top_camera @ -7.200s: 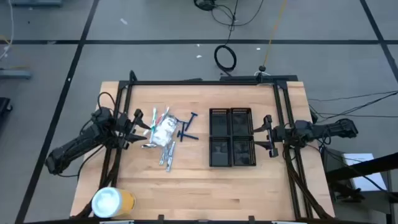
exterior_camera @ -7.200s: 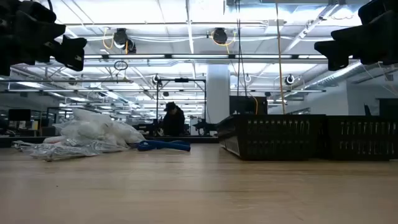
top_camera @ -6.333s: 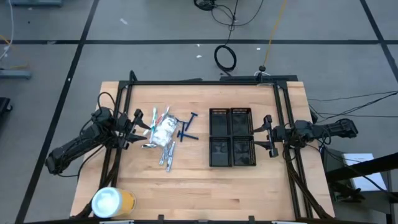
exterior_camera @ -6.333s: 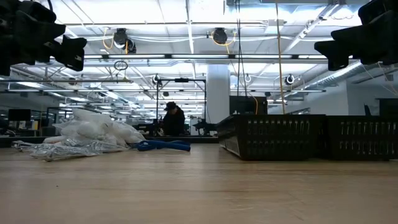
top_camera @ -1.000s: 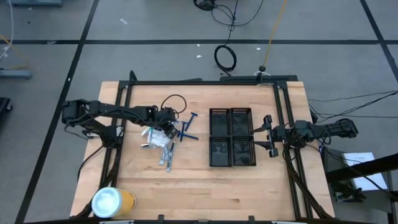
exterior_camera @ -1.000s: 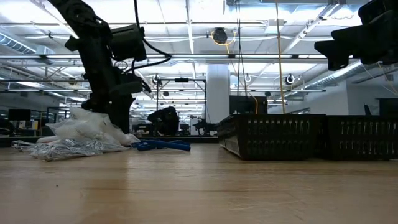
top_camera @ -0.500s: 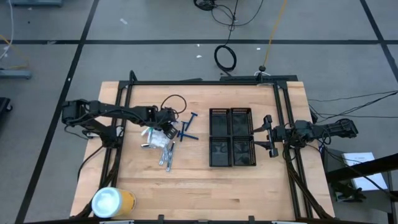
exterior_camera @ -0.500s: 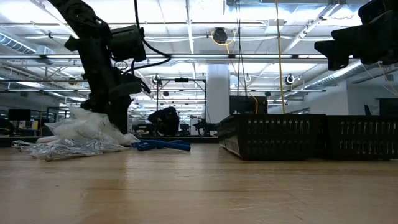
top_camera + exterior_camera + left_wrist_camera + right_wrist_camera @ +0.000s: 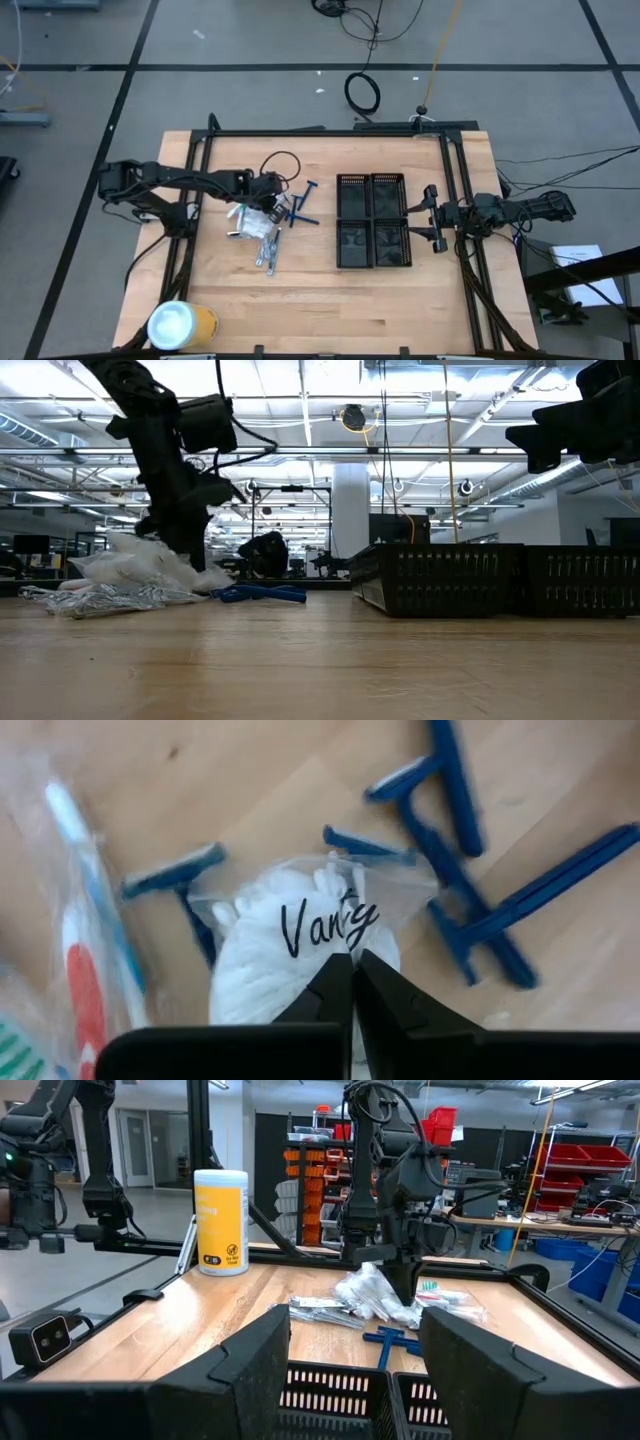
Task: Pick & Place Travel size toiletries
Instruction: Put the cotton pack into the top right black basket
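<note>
Two arms worked the wooden table (image 9: 330, 290). The left gripper (image 9: 272, 208) reached out over the pile of toiletries (image 9: 262, 222) on the left half of the table, and in its wrist view its fingers (image 9: 335, 985) were pressed together, pinched on the clear packet (image 9: 290, 955) of white stuff with "Vanity" written on it. Whether the packet had left the wood could not be told. Blue razors (image 9: 470, 910) lay scattered just beside the packet, one (image 9: 175, 880) on its other side, and a toothbrush (image 9: 95, 900) in clear wrap lay near it. From above, silvery sachets (image 9: 267, 250) trailed from the pile toward the near edge, and razors (image 9: 303, 205) lay between the pile and the black trays (image 9: 372, 222).

The trays stood at the middle of the table, four compartments in a block, apart from the pile with a strip of bare wood between them. The right gripper (image 9: 428, 218) hung just beside the trays' right side with its fingers spread and nothing between them; its arm lay over the right edge. A yellow can (image 9: 181, 325) with a white lid stood at the near left corner, well apart from everything. Most of the near half of the table was bare wood. A black frame (image 9: 330, 132) ran along the far edge and down both sides.
</note>
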{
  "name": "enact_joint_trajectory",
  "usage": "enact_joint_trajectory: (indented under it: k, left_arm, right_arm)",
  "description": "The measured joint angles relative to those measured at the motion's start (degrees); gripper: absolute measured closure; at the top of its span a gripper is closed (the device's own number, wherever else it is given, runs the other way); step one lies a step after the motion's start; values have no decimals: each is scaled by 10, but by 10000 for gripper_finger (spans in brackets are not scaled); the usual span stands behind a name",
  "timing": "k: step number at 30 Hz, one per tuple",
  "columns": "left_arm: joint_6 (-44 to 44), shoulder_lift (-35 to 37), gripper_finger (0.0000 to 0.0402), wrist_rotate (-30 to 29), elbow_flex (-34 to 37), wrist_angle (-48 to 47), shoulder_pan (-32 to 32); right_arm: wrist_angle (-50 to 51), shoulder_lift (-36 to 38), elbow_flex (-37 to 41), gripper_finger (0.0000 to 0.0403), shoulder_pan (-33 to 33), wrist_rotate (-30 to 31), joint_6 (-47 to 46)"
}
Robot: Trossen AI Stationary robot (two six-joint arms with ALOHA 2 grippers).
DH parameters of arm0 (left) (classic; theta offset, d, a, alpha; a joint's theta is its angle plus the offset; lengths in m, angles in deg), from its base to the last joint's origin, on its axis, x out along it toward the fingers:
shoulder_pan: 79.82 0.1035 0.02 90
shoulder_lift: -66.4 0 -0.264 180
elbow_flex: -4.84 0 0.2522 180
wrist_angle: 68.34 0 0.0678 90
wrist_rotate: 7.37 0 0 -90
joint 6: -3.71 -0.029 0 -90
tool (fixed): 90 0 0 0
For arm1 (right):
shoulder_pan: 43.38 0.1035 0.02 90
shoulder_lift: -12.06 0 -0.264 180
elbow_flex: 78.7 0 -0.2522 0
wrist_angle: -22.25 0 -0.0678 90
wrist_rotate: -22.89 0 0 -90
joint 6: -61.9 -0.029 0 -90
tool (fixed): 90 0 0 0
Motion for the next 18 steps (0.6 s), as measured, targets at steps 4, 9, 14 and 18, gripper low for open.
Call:
enact_joint_trajectory:
  k: [4,9,14,18]
  left_arm:
    - [-39,3,400,-6,-34,4,-6]
    - [-102,3,400,-12,-85,3,-16]
    - [-166,3,401,-17,-133,2,-27]
    - [-240,3,400,-16,-151,45,-35]
  right_arm:
    - [0,0,0,188,0,0,0]
    - [0,0,0,188,0,0,0]
    - [0,0,0,188,0,0,0]
    - [0,0,0,188,0,0,0]
